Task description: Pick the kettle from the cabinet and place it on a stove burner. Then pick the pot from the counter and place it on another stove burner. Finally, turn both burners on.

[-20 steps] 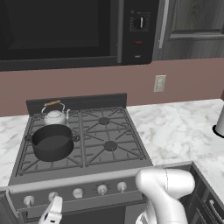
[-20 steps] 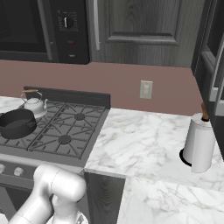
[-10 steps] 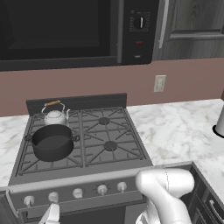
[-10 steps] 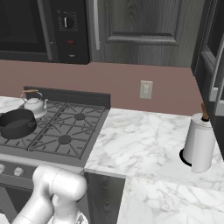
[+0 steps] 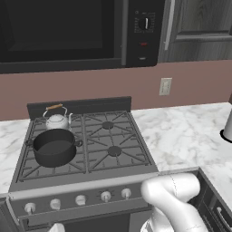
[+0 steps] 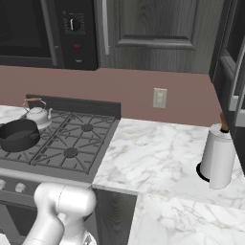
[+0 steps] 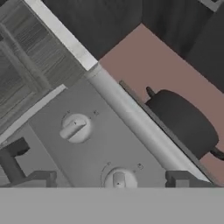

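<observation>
The kettle (image 5: 57, 120) sits on the rear left burner of the range (image 5: 86, 183), just behind the pot (image 5: 54, 147), which rests on the front left burner; the two stand very close, and whether they touch cannot be told; from the right base camera the kettle (image 6: 38, 114) again stands behind the pot (image 6: 18, 135) at the range's left side. The two right-hand stove burners (image 5: 114, 151) lie bare under their black grates. Silver knobs (image 5: 105, 196) run along the range's front panel, below the grates. The hand (image 7: 105, 180) hangs low in front of that panel, its fingertips (image 7: 15, 164) spread wide apart and gripping nothing; in the hand camera one knob (image 7: 75, 128) lies between the fingertips and further from them, a second knob (image 7: 119, 180) sits close between them, and the pot (image 7: 183, 121) shows dark above the panel's edge. The white marble bench (image 6: 158, 158) stretches to the right of the range; the dark cabinet (image 6: 158, 33) hangs above it, door closed, beside the black microwave (image 5: 68, 31) over the range; a paper towel roll (image 6: 217, 158) stands on the bench well right of the range.
</observation>
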You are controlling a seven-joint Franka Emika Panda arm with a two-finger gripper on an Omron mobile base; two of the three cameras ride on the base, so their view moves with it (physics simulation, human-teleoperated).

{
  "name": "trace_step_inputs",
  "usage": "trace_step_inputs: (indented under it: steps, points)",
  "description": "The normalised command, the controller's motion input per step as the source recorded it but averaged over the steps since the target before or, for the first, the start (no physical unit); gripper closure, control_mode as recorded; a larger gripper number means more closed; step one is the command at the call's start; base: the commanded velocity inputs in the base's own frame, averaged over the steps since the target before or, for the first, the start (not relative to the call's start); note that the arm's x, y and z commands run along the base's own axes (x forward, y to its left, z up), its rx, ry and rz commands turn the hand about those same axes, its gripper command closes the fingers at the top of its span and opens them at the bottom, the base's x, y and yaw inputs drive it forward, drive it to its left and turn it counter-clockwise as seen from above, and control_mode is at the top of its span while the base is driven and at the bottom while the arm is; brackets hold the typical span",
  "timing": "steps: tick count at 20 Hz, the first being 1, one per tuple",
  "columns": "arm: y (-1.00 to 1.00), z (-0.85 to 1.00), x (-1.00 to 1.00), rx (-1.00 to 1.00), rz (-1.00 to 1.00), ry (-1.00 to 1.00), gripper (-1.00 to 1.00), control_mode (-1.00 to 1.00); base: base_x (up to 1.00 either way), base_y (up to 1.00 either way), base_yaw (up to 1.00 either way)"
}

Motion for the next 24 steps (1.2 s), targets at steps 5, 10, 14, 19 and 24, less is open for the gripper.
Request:
trace_step_inputs:
  steps: [5, 10, 14, 19, 24]
  points:
    - [0.0, 0.0, -0.17, 0.35, 0.26, 0.0, -1.0, -1.0, 0.0, 0.0, 0.0]
    - [-0.01, 0.05, -0.01, 0.35, 0.24, 0.0, -1.0, -1.0, 0.0, 0.0, 0.0]
    - [-0.01, 0.12, 0.01, 0.31, 0.14, 0.0, -1.0, -1.0, 0.0, 0.0, 0.0]
    - [0.09, 0.02, 0.03, 0.11, -0.01, 0.0, -1.0, -1.0, 0.0, 0.0, 0.0]
    - [0.21, 0.0, 0.06, 0.04, -0.1, 0.01, -1.0, -1.0, 0.0, 0.0, 0.0]
